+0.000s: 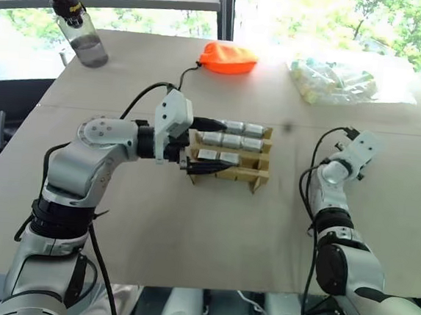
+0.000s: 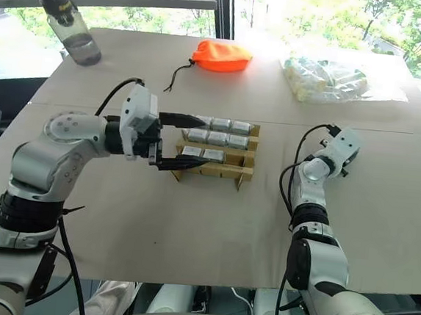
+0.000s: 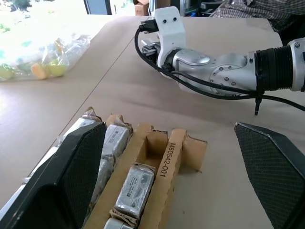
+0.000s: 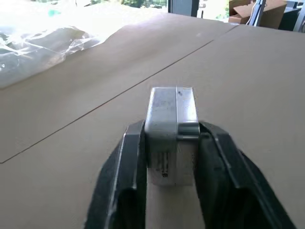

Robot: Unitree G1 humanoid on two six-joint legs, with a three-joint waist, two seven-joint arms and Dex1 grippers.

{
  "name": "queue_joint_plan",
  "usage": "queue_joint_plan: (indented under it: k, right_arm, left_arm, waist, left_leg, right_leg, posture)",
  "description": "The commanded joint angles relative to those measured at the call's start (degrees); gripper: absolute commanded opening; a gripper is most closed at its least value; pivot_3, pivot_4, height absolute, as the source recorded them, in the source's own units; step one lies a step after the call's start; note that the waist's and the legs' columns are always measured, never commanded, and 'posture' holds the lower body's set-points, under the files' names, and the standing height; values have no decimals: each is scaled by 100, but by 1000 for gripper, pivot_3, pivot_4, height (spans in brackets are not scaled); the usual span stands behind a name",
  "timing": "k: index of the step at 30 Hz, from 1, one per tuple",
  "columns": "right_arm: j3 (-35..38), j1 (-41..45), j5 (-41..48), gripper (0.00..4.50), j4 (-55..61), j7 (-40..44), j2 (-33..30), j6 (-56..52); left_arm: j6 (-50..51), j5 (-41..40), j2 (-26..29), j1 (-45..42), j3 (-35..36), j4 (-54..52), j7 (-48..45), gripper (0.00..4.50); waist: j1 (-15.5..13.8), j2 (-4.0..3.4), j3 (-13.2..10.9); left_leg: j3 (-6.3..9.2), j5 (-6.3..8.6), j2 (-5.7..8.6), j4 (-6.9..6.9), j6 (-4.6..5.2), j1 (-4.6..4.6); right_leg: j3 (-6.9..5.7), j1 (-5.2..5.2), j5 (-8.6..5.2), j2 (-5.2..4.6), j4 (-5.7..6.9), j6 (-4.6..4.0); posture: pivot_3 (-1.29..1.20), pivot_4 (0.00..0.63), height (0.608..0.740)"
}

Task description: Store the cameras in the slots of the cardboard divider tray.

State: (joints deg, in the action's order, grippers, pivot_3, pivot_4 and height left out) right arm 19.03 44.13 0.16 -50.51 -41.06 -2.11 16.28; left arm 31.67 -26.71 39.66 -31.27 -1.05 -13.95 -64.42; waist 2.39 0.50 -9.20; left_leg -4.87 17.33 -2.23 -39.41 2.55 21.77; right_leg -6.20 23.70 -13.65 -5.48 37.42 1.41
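The cardboard divider tray (image 1: 260, 175) lies mid-table with several silver-grey cameras (image 1: 232, 141) standing in its slots. My left gripper (image 1: 215, 145) is open; its two black fingers straddle the tray's left end, one along the far row and one along the near row. In the left wrist view the tray (image 3: 183, 148) sits between the wide-apart fingers (image 3: 71, 176), with several cameras (image 3: 136, 183) in its slots. My right gripper (image 4: 172, 131) is shut on a silver-grey camera (image 4: 169, 107), held just above the table to the right of the tray.
An orange drawstring pouch (image 1: 228, 57) lies at the back centre, and a clear bottle (image 1: 80, 32) stands at the back left. A clear plastic bag of green, yellow and orange rounded things is at the back right. Bare tabletop (image 1: 285, 230) lies in front of the tray.
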Motion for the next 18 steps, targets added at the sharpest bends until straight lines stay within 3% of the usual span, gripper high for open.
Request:
queue_joint_plan:
  k: [1, 5, 9, 13, 18]
  right_arm:
    - [-107, -19, -140, 734, 201, -78, -124, 188]
    - [-275, -163, -253, 734, 369, 191, -228, 271]
    - [-500, -505, -92, 734, 784, 1171, -365, 469]
    - [-774, -1118, 913, 734, 1847, 3581, -483, 588]
    - [-1184, -2041, 2434, 734, 3568, 6678, -1235, -491]
  left_arm:
    - [-110, -39, -16, -70, -17, -67, 37, 4500]
    - [-129, -32, -34, -65, -32, -60, 49, 4500]
    - [-142, -36, -18, -39, -24, -68, 76, 4500]
    - [-136, -62, 48, 23, 21, -105, 75, 4500]
    - [-172, -46, 196, 53, 66, -60, 10, 4500]
  waist:
    - [-2, -1, 0]
    - [-5, -1, -1]
    - [-4, -2, -1]
    - [-9, -3, -2]
    - [-52, -11, -8]
  left_leg:
    - [0, 0, 0, 0, 0, 0]
    - [0, 0, 0, 0, 0, 1]
    - [0, 0, 0, 2, 0, 1]
    - [3, 0, -2, 5, -1, 0]
    - [7, 0, -2, 8, 0, 5]
  right_leg:
    - [0, 0, 0, 0, -1, 0]
    - [0, 0, 0, 0, -3, 0]
    - [1, 0, 0, 0, -6, 0]
    - [0, -1, 0, 5, -10, 0]
    - [-4, -1, 0, 4, -20, 1]
  posture:
    - [0, 150, 726]
    - [0, 150, 726]
    - [0, 150, 726]
    - [0, 150, 726]
    - [0, 150, 726]
